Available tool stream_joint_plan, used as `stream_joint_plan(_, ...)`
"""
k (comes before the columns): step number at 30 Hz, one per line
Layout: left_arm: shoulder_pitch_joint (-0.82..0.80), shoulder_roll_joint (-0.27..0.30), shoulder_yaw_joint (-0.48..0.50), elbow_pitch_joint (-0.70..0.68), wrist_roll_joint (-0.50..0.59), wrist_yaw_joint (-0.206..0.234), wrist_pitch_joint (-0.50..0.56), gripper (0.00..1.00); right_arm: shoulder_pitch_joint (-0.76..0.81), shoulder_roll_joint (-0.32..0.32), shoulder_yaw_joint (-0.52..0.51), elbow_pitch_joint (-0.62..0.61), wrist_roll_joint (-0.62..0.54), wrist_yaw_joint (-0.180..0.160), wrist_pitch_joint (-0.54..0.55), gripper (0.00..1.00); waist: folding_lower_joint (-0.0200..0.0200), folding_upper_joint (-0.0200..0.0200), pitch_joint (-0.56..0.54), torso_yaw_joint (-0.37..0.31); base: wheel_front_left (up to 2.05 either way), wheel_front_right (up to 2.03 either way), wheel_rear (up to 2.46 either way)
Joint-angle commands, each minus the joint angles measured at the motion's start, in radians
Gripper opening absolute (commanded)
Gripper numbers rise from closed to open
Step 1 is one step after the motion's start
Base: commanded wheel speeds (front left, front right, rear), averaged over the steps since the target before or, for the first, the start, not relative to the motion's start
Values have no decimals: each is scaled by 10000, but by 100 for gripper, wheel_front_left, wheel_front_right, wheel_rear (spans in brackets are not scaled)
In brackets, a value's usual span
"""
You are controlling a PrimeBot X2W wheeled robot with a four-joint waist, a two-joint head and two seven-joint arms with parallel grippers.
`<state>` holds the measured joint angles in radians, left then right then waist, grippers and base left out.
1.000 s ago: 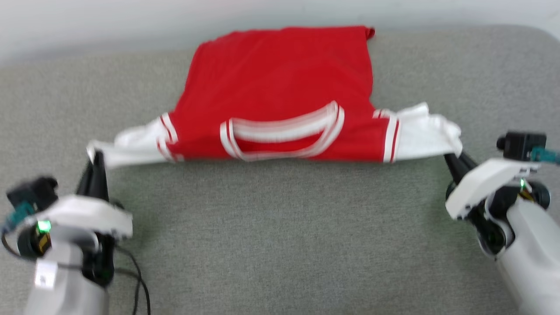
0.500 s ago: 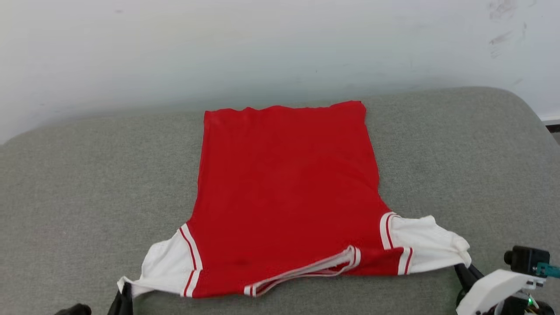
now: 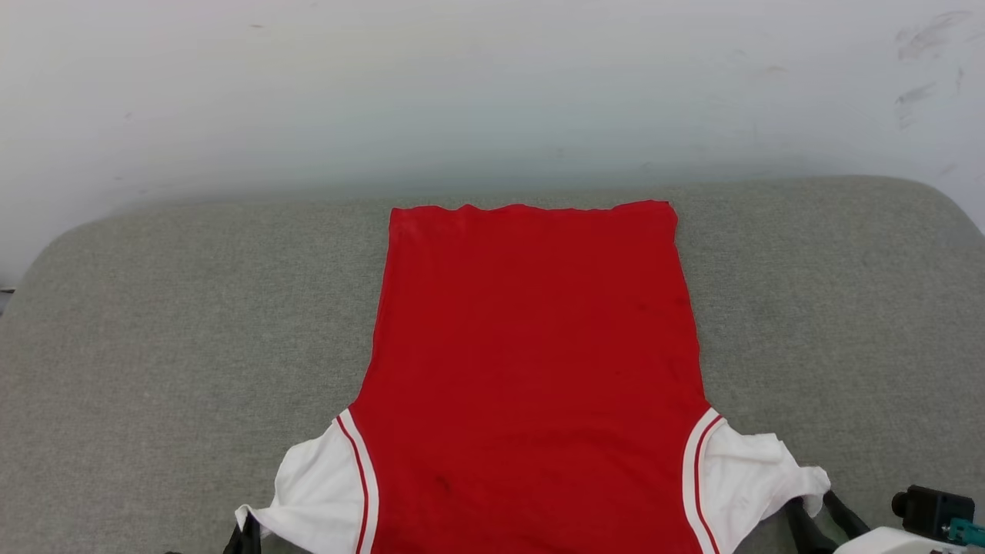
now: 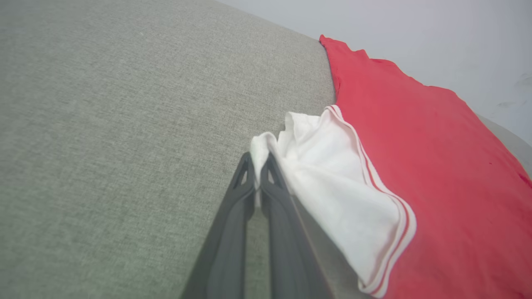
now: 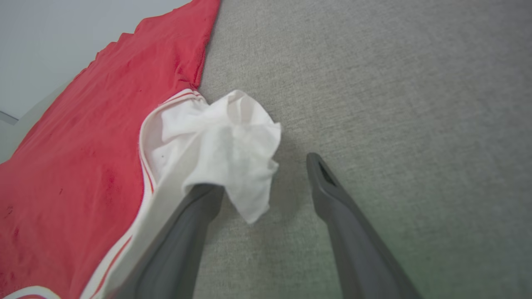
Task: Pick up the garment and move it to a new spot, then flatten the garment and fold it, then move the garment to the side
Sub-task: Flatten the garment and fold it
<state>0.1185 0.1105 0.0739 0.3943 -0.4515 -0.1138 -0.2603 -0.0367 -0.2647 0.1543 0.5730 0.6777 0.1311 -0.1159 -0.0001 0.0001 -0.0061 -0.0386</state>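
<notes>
The garment (image 3: 531,369), a red shirt with white sleeves, lies spread on the grey cushion, hem toward the wall and plain red side up. At the lower left, my left gripper (image 3: 245,537) is shut on the tip of the white left sleeve (image 4: 332,182); the left wrist view shows the cloth pinched between its closed fingers (image 4: 259,162). My right gripper (image 3: 817,514) stands open beside the right sleeve (image 3: 758,477). In the right wrist view the crumpled right sleeve (image 5: 224,145) drapes loosely over one finger, while the other finger (image 5: 322,174) is bare over the cushion.
The grey fabric cushion (image 3: 169,323) stretches wide on both sides of the shirt, with rounded far corners. A pale wall (image 3: 492,92) rises right behind it. My right wrist camera (image 3: 931,512) shows at the lower right corner.
My right gripper has opened and let go of the right sleeve. The shirt has been drawn nearer and now lies flat; the head camera has tilted up, so the collar edge is out of frame.
</notes>
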Motion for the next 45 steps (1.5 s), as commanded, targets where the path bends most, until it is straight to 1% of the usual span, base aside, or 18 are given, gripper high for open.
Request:
stream_joint_plan(1,-78,7,-45,-90,177,-14,-65,0,-30,3,-84,-91,-118,-7,-14,100,1,-1,38,36,0,0,0)
stream_joint_plan(4,-226,-20,-140,-289,487,-58,-65,0,-662,-69,-391,-218,-360,-6,-4,100,1,-1,216,88,0,0,0)
stream_joint_plan(7,-532,-109,-244,-511,743,-81,-65,0,-1481,-178,-772,30,-659,-7,124,100,1,-1,540,273,0,0,0)
stream_joint_plan(12,-1346,-251,-455,-843,1008,-127,-56,0,-3483,-426,-1219,620,-959,-6,446,100,1,-1,1347,817,0,0,0)
stream_joint_plan(17,-2090,-447,-794,-1335,1225,-151,-54,0,-5494,-925,-1298,1570,-1468,-6,1213,100,1,-1,2196,1513,0,0,0)
stream_joint_plan(19,-2344,-502,-995,-1503,1237,-162,-55,0,-6271,-1206,-1337,1970,-1592,-6,1684,100,1,-1,2576,1844,0,0,0)
stream_joint_plan(20,-2789,-564,-1419,-1766,1192,-166,-55,0,-7326,-1640,-1170,2516,-1608,-6,2805,100,1,-1,3161,2372,0,0,0)
stream_joint_plan(22,-3057,-594,-1742,-1941,1099,-169,-55,0,-8051,-1938,-1066,2710,-1551,-6,3534,100,1,-1,3569,2686,0,0,0)
stream_joint_plan(23,-3387,-601,-2148,-2217,934,-171,-55,0,-8959,-2303,-924,3014,-1660,-7,4524,100,1,-1,4141,3043,0,0,0)
stream_joint_plan(26,-3726,-606,-2601,-2529,681,-172,-55,0,-9842,-2717,-851,3242,-1877,-7,5384,100,1,-1,4710,3426,0,0,0)
stream_joint_plan(29,-3970,-606,-2950,-2804,489,-172,-55,0,-10444,-2989,-791,3447,-2144,-7,5973,100,1,-1,5176,3769,0,0,0)
stream_joint_plan(33,-4222,-608,-3255,-3096,339,-172,-55,0,-10968,-3201,-777,3667,-2521,-7,6480,100,1,-1,5622,4068,0,0,0)
stream_joint_plan(37,-4355,-608,-3357,-3244,283,-173,-55,0,-11014,-3016,-828,3986,-2637,-6,7014,100,1,-1,5978,4137,0,0,0)
stream_joint_plan(41,-4370,-600,-3352,-3279,241,-173,-55,0,-10242,-2560,-707,4823,-2360,5,8497,100,1,-1,6036,4134,0,0,0)
stream_joint_plan(42,-4370,-606,-3349,-3271,234,-173,-55,0,-10005,-2481,-658,5044,-2314,11,8949,93,1,-1,6020,4124,0,0,0)
stream_joint_plan(43,-4362,-605,-3340,-3262,228,-173,-55,0,-9780,-2445,-546,5238,-2359,10,9488,45,1,-1,5998,4112,0,0,0)
stream_joint_plan(44,-4342,-605,-3343,-3236,221,-173,-55,0,-9613,-2402,-573,5337,-2286,10,9984,28,1,-1,5964,4098,0,0,0)
stream_joint_plan(45,-4315,-605,-3361,-3190,237,-173,-55,0,-9517,-2364,-628,5338,-2176,10,10277,0,1,-1,5928,4088,0,0,0)
